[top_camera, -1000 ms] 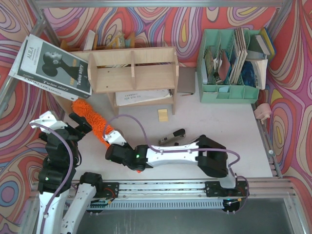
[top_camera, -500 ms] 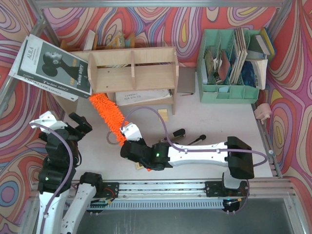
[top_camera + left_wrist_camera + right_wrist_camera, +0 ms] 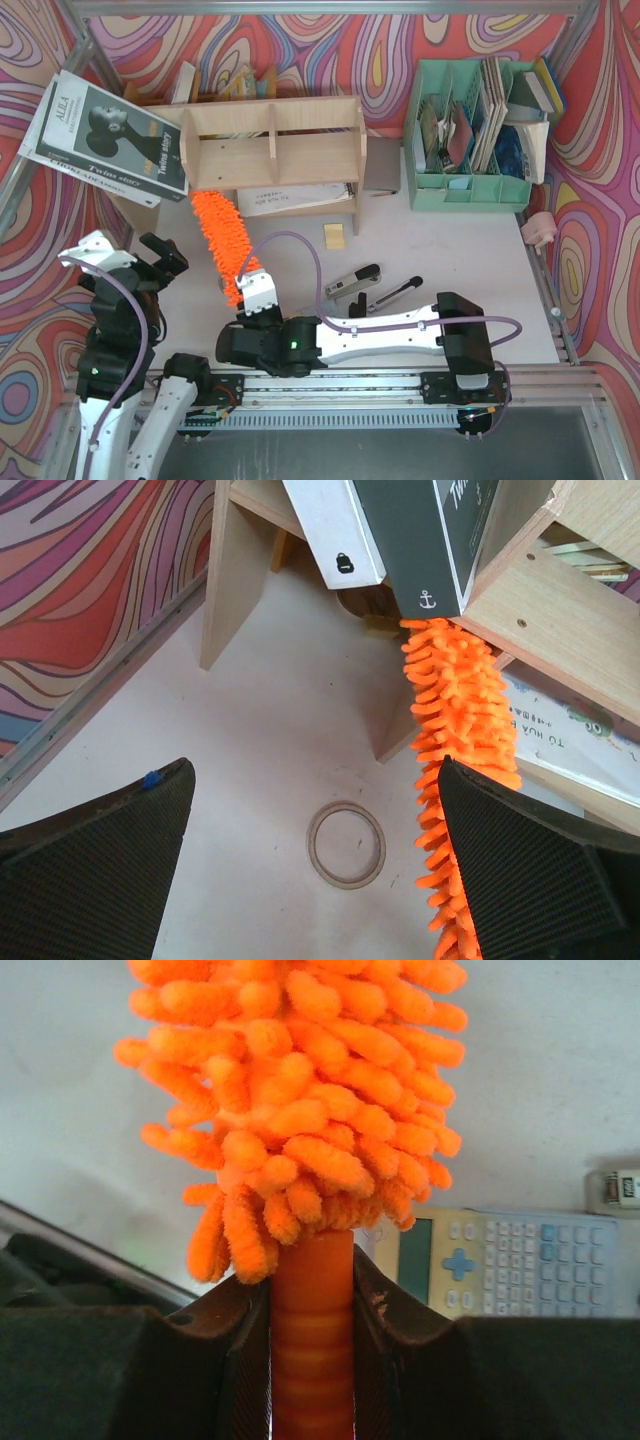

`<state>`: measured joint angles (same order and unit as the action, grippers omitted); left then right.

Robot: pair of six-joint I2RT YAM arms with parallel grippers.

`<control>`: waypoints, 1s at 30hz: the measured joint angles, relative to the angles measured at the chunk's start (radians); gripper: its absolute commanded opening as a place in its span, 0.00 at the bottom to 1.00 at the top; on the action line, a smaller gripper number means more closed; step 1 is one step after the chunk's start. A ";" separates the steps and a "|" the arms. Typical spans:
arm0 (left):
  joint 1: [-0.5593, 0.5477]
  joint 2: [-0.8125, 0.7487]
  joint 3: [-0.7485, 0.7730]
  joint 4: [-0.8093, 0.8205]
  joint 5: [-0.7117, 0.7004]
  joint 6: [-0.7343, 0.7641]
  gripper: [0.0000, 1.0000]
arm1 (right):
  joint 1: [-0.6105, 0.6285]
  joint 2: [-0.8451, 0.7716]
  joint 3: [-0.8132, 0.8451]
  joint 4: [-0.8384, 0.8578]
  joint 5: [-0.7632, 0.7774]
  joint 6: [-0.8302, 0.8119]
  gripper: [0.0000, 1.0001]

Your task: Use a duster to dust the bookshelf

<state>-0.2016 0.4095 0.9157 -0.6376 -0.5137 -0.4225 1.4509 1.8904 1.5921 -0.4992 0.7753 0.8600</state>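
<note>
At the left, the left gripper (image 3: 315, 880) hung idle over the table (image 3: 260, 760) with its jaws spread wide and nothing between them, a small wooden ring (image 3: 346, 830) lying on the surface below. Just to its right, the duster (image 3: 222, 245) slanted up from the table toward the bookshelf (image 3: 270, 150). Its fluffy tip reached the shelf's lower left corner, tucked under the overhanging corner of a large black-and-white book (image 3: 105, 135); whether the fibres actually pressed on the wood could not be told. The right gripper (image 3: 312, 1300) had its jaws closed firmly on the ribbed orange handle, right where the fluff ended. So picking up the tool looked done, and the wiping seemed only at its start: the top board, the dividers, the lower tier and the right side panel all appeared still to be covered. The duster itself was bright orange, thick with soft finger-like microfibre strands, straight along its length and looking clean. Behind it in the right wrist view lay a calculator (image 3: 500, 1260).
</note>
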 measured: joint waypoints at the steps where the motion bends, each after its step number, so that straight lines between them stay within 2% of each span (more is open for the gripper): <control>1: 0.000 -0.004 0.000 0.000 0.000 0.000 0.99 | -0.005 -0.002 -0.011 -0.011 0.014 0.021 0.00; 8: 0.000 -0.010 0.000 0.000 0.000 0.000 0.98 | -0.008 0.002 -0.043 -0.057 -0.010 0.063 0.00; 20: 0.000 -0.010 0.000 0.000 -0.003 0.000 0.98 | -0.045 0.112 -0.013 -0.120 -0.102 0.018 0.00; 25: 0.000 -0.010 0.000 0.000 -0.003 0.000 0.99 | -0.045 0.079 -0.018 -0.111 -0.087 -0.022 0.00; 30: 0.000 -0.010 0.000 0.000 -0.003 0.000 0.98 | -0.022 -0.035 -0.062 -0.052 -0.019 -0.071 0.00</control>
<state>-0.2012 0.3992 0.9157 -0.6380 -0.5171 -0.4221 1.4292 1.8557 1.5303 -0.5510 0.7559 0.7895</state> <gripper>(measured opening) 0.985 0.330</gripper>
